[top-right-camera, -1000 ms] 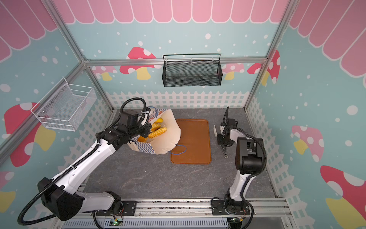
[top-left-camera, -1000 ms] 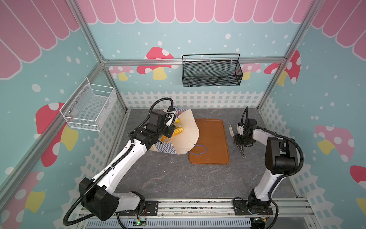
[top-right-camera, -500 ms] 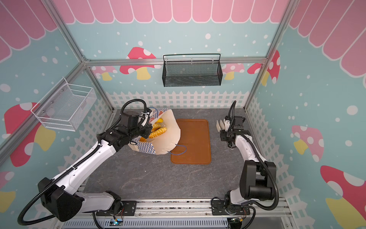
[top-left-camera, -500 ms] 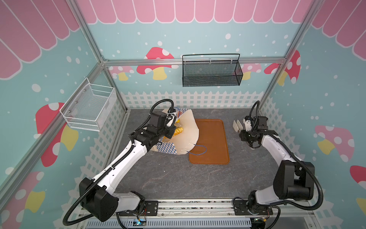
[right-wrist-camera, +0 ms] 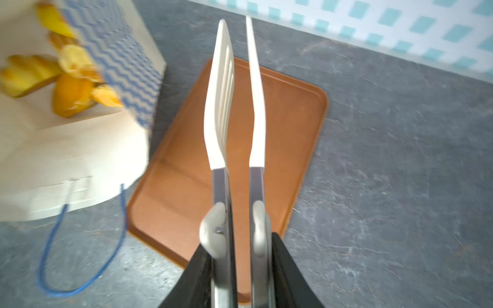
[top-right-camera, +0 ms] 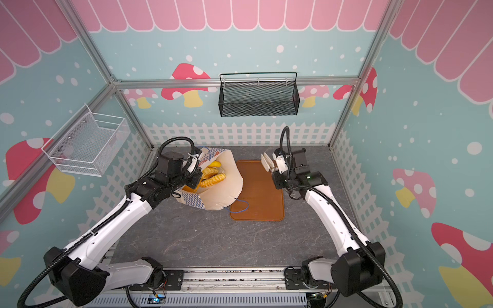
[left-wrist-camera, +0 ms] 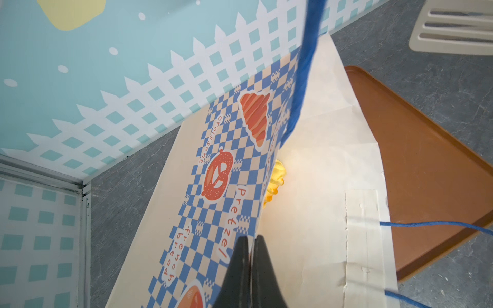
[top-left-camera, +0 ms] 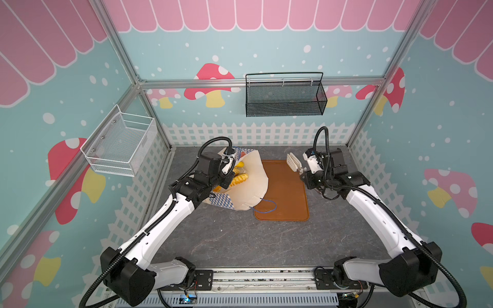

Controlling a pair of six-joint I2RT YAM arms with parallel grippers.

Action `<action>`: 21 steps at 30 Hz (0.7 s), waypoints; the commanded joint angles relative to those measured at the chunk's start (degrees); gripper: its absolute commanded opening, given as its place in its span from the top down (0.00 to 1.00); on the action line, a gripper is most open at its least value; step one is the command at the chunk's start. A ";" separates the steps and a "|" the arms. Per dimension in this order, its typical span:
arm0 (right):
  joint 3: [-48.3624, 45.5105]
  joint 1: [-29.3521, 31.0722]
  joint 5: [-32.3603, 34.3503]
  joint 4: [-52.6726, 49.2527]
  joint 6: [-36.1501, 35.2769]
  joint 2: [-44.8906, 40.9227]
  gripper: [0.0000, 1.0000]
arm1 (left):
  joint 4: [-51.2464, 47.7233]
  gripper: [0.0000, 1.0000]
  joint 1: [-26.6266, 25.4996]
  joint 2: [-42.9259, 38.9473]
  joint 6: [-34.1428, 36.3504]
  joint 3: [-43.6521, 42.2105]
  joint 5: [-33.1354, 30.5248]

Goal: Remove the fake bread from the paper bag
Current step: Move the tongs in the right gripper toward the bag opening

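Approach stage: no bread is out yet. The left gripper [left-wrist-camera: 250,241], jaws closed on the rim of the paper bag [top-left-camera: 253,184], holds its mouth agape near the bench's far left corner. The fake bread [top-left-camera: 239,178] lies inside. The right gripper [right-wrist-camera: 240,240] clasps cream tongs [right-wrist-camera: 221,106], blades nearly together, above the brown tray [top-left-camera: 288,197]. Next, I judge: spread the blades, enter the mouth, pinch one loaf.
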 commanded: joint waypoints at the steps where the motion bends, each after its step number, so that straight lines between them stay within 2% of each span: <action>1: 0.87 5.72 0.98 -5.33 2.09 -3.29 0.66 | 2.05 1.00 0.09 -1.25 1.24 -0.82 -1.63; 5: -1.08 11.09 3.09 -5.22 0.22 -6.93 0.66 | 1.98 1.00 0.11 -0.98 1.56 -0.27 -1.52; 12: -1.85 17.25 5.53 -4.75 -8.34 -9.97 0.67 | 1.28 1.00 0.80 -0.67 1.75 0.27 -0.32; 21: 3.94 30.76 19.64 -3.18 -19.16 -0.27 0.66 | 1.07 1.00 1.02 -1.84 1.70 -0.76 2.55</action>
